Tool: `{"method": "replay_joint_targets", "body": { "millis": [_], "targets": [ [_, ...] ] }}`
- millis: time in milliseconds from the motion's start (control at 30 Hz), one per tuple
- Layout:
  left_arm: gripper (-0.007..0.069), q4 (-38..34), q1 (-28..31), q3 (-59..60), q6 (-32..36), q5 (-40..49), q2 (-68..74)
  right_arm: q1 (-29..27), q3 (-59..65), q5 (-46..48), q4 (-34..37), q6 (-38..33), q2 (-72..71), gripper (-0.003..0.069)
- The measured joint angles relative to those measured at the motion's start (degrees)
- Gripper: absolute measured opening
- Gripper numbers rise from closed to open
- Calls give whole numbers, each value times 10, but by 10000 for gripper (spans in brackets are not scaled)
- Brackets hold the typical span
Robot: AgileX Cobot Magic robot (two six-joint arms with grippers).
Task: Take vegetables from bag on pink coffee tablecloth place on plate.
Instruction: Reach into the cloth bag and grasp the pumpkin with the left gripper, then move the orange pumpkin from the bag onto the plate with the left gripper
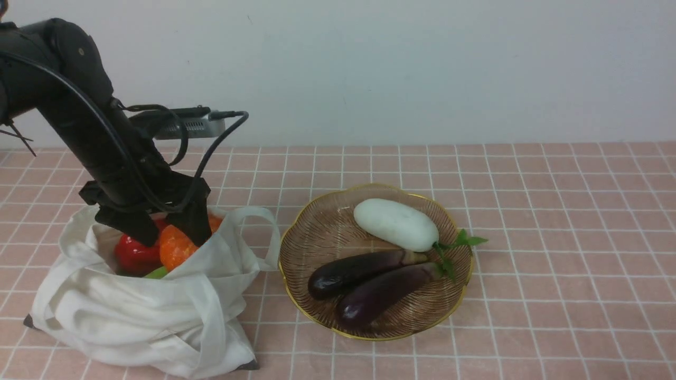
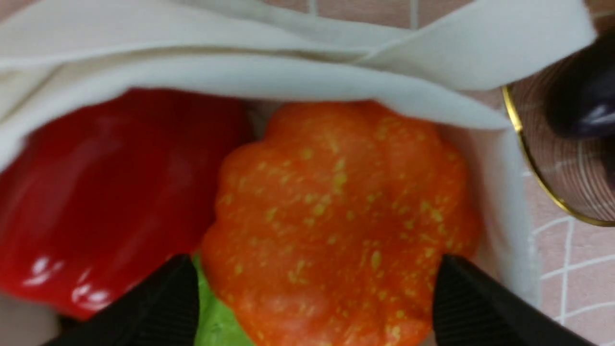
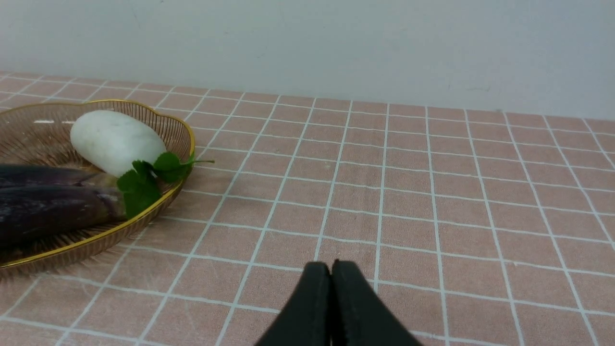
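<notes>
The off-white bag [image 1: 142, 316] lies on the pink coffee tablecloth [image 1: 554, 237] at the left. In its mouth are an orange pumpkin [image 1: 177, 245], a red bell pepper [image 1: 134, 253] and a sliver of a light green piece [image 1: 157, 273]. My left gripper [image 1: 170, 243] is down in the bag mouth, open, with one finger on each side of the pumpkin [image 2: 336, 216]. The pepper [image 2: 110, 192] lies beside it. The plate [image 1: 327, 232] stands right of the bag. My right gripper [image 3: 330, 269] is shut and empty, low over the cloth right of the plate [image 3: 29, 139].
On the plate lie a white eggplant [image 1: 396, 224] with green leaves and two purple eggplants [image 1: 359, 269], [image 1: 385, 293]. A bag handle [image 1: 259, 232] loops toward the plate's rim. A pale wall stands behind the table.
</notes>
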Motion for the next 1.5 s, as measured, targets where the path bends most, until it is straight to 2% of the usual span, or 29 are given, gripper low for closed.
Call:
{"method": "replay_joint_targets", "body": {
  "millis": [300,367,400,433,467,733,1033,1167,1267,1400,1500],
  "targets": [
    [574,-7,-7,-4,2,-4,24,0,0,0,0,0,0,-15],
    [526,-6,-10,-4,3,-5,25,0,0,0,0,0,0,-15],
    [486,-6,-11,-4,3,-5,26,0,0,0,0,0,0,-15],
    [407,-6,-11,-4,4,-6,26,0,0,0,0,0,0,-15],
    [384,-6,-11,-4,5,-7,26,0,0,0,0,0,0,-15],
    [387,4,-11,-4,5,-9,8,0,0,0,0,0,0,-15],
    [387,52,-11,-4,3,-1,-122,0,0,0,0,0,0,-15],
    [387,42,-11,-4,-4,3,-186,0,0,0,0,0,0,-15],
    [387,16,-23,-4,-5,-1,-221,0,0,0,0,0,0,-15],
    [387,-48,-107,-4,-1,-68,-254,0,0,0,0,0,0,-15],
    [387,-57,-170,-4,0,-112,-233,0,0,0,0,0,0,-15]
  ]
}}
